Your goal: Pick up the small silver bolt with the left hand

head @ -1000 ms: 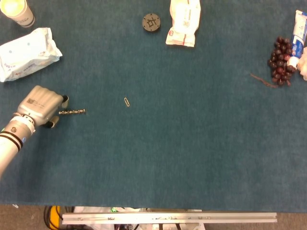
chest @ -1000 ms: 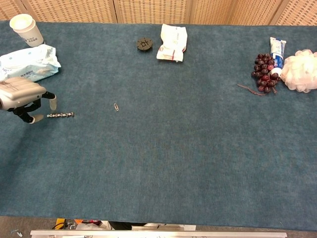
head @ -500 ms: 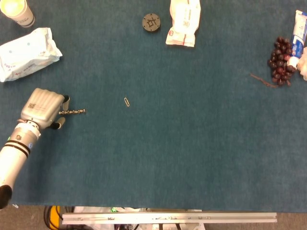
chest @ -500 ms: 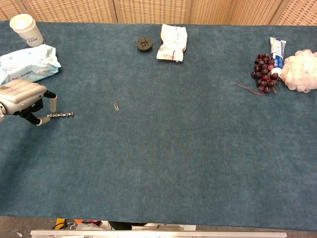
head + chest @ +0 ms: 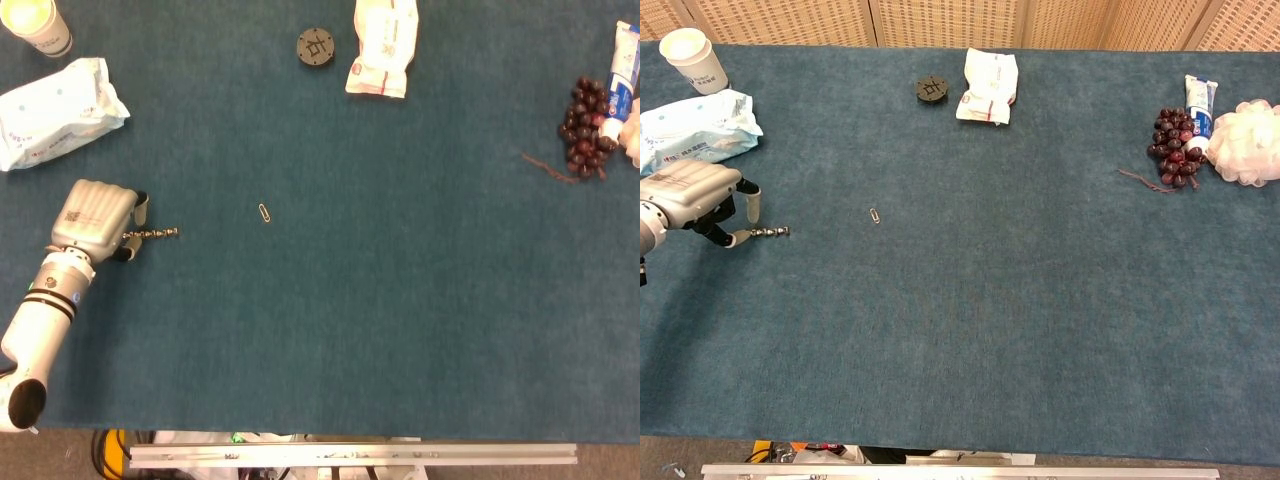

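1. The left hand (image 5: 95,218) sits low over the blue table (image 5: 380,300) near its left edge, the back of the hand facing up and the forearm running down toward the near left corner.
2. Its fingers (image 5: 752,205) are curled downward around the near end of the bolt (image 5: 155,234); a fingertip touches that end in the chest view, but whether the bolt is actually pinched cannot be told.
3. The bolt is a thin silver threaded rod lying flat on the table, its free end pointing right, away from the hand.
4. A small paper clip (image 5: 264,212) lies on the table to the right of the bolt, well apart from it.
5. Behind the hand lies a white and blue wipes pack (image 5: 58,110), with a paper cup (image 5: 37,24) in the far left corner.
6. Along the far edge sit a dark round disc (image 5: 315,47) and, just beside it, a white packet (image 5: 383,45).
7. At the far right are a bunch of dark grapes (image 5: 585,128), a tube (image 5: 625,68) and, in the chest view, a white mesh sponge (image 5: 1247,142).
8. The right hand shows in neither view.
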`<state>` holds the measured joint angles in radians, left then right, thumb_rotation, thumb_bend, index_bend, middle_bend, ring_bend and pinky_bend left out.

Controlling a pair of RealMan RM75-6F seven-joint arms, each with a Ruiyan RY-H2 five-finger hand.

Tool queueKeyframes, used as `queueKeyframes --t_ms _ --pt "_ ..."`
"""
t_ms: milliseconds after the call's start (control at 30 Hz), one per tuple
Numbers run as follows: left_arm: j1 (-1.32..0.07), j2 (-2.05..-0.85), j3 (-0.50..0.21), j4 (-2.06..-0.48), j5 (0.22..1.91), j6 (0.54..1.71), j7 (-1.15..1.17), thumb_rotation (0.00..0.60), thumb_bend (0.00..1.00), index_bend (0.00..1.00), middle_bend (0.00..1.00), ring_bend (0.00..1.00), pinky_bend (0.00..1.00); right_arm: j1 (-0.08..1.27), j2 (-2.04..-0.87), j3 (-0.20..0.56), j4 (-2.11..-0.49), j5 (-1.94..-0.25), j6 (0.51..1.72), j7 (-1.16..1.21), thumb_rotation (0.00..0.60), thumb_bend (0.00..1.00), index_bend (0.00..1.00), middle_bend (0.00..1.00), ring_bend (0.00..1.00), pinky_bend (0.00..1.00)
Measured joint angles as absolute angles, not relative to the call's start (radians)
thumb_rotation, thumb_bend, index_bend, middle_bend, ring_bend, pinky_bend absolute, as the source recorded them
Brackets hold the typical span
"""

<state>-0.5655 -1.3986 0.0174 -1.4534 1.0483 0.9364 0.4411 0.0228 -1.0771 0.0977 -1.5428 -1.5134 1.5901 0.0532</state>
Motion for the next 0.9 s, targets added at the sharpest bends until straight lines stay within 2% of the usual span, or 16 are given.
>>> queueKeyframes --t_ms 900 --pt "-0.576 -1.452 -0.009 -1.392 1.008 0.945 0.502 0.600 0.31 0.47 0.95 0.92 0.94 0.017 -1.080 0.099 -1.530 -1.503 1.588 0.065 0.600 0.32 0.35 0.43 0.36 0.35"
